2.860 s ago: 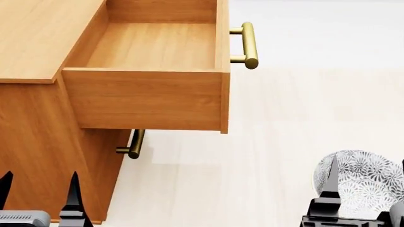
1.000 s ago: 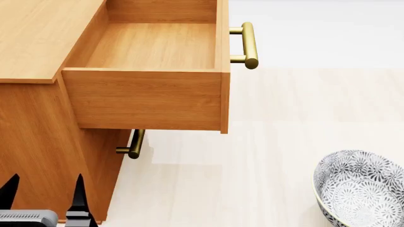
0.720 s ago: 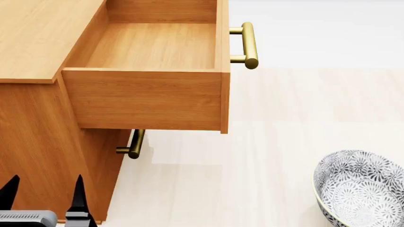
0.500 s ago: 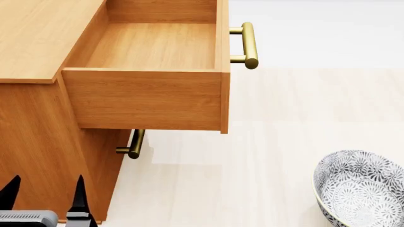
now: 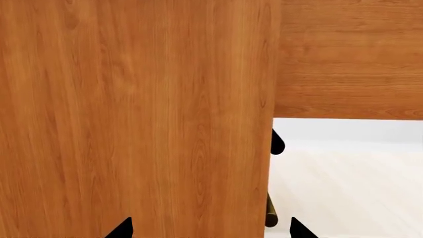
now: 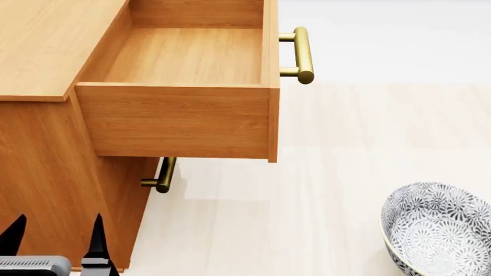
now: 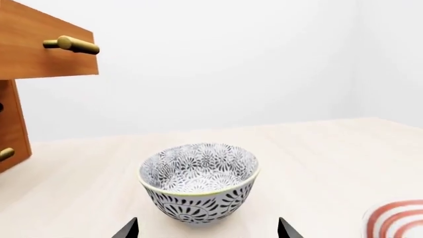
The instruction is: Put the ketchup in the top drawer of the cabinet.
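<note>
The ketchup is out of view in all three views. The cabinet (image 6: 46, 172) stands at the left, and its top drawer (image 6: 184, 57) is pulled out and empty, the brass handle (image 6: 303, 54) pointing right. My left gripper (image 6: 54, 236) is open at the bottom left, close in front of the cabinet's side panel (image 5: 132, 119), with nothing between its fingers (image 5: 122, 229). My right gripper (image 7: 208, 229) is open too and faces the patterned bowl (image 7: 198, 181) from a short distance. It does not show in the head view. The drawer front (image 7: 46, 47) appears high up in the right wrist view.
The grey-white patterned bowl (image 6: 437, 230) sits on the pale floor at the lower right. The lower drawer's brass handle (image 6: 162, 175) juts out under the open drawer. A red-and-white striped dish (image 7: 396, 218) lies to the right of the bowl in the right wrist view.
Since the earliest frame the right gripper has drawn back out of the head view, uncovering the bowl. The left gripper has sunk slightly. Nothing has moved in the last second.
</note>
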